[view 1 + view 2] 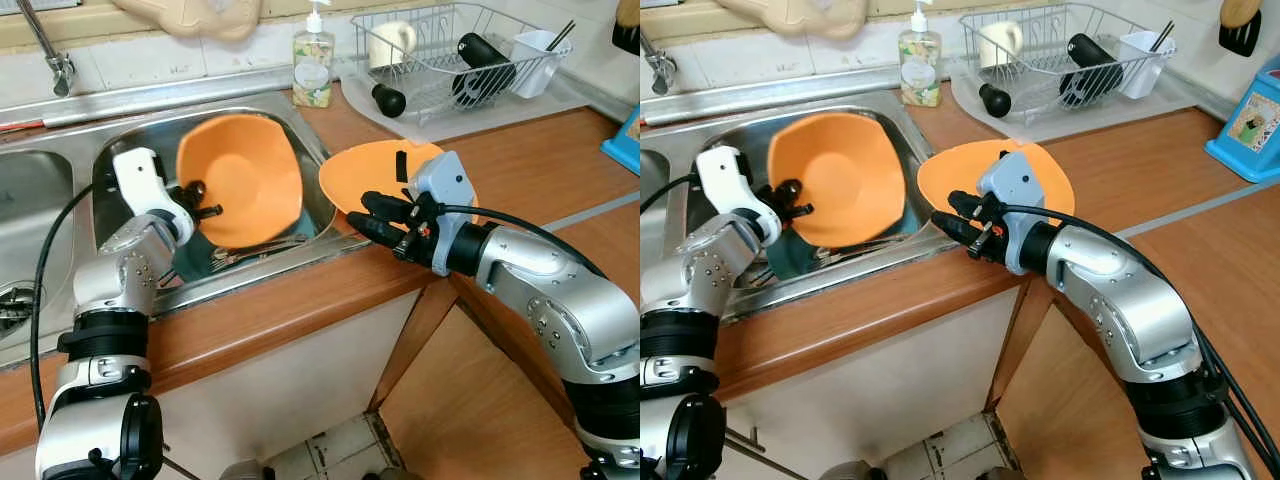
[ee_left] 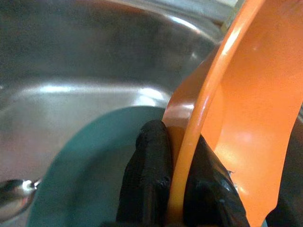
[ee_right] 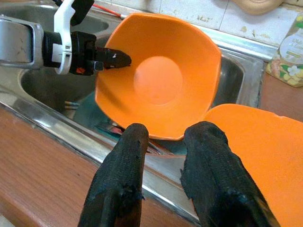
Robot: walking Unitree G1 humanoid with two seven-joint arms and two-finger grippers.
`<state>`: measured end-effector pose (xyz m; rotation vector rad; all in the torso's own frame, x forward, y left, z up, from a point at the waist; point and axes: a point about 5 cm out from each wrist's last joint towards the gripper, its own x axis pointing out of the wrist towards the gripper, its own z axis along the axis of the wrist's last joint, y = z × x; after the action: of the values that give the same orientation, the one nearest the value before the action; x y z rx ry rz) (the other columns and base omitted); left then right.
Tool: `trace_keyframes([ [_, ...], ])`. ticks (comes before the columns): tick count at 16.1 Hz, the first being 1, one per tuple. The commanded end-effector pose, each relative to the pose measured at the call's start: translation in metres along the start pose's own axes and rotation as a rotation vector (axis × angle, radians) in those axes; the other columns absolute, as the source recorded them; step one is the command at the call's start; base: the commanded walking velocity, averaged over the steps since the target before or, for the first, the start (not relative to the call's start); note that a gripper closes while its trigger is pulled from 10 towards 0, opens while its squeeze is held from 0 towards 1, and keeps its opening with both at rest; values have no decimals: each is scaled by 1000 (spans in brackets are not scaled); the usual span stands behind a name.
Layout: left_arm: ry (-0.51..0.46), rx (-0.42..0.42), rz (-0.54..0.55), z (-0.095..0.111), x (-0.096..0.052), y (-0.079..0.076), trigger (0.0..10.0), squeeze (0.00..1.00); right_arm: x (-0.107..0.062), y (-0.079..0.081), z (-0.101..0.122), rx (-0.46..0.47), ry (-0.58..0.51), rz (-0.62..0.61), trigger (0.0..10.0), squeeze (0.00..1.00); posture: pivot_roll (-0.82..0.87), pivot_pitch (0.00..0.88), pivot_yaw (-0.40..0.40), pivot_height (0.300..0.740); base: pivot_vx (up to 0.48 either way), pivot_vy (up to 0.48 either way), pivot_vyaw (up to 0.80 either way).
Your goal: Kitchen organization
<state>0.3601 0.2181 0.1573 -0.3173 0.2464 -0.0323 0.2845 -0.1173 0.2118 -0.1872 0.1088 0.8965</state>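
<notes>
Left wrist view showed the left gripper [image 2: 182, 189] pinching the orange bowl [image 1: 240, 180] by its rim, tilted on edge inside the sink [image 1: 120, 140]. Beside the sink, the right gripper [image 1: 385, 218] hovered with fingers parted over an orange plate [image 1: 350, 175]; the soap bottle [image 1: 313, 65] label was unreadable.

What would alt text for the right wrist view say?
Left gripper pinches the rim of a tilted orange bowl over the sink. In the foreground, the right gripper is open, beside an orange plate.
</notes>
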Motion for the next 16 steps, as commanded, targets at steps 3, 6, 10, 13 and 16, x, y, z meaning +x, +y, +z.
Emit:
trace_keyframes([
  [3,65,2,-47,-3,2,-8,941,0,-2,5,0,-26,-7,28,10000,0,-123,0,36,740,0,0,0],
  [6,120,9,-81,-11,1,-12,4235,0,-1,6,0,-26,-7,39,10000,0,-123,0,36,740,0,0,0],
  [10,170,18,-94,-18,0,-14,10000,0,-1,8,-1,-31,0,49,10000,0,-121,0,35,740,0,0,0],
  [13,193,29,-97,-24,0,-14,10000,0,-1,8,-1,-27,-2,49,10000,0,-123,0,37,740,0,0,0],
  [16,223,54,-123,-28,-2,-16,10000,0,-1,8,-2,-26,-3,49,10000,0,-125,0,41,740,0,0,0],
])
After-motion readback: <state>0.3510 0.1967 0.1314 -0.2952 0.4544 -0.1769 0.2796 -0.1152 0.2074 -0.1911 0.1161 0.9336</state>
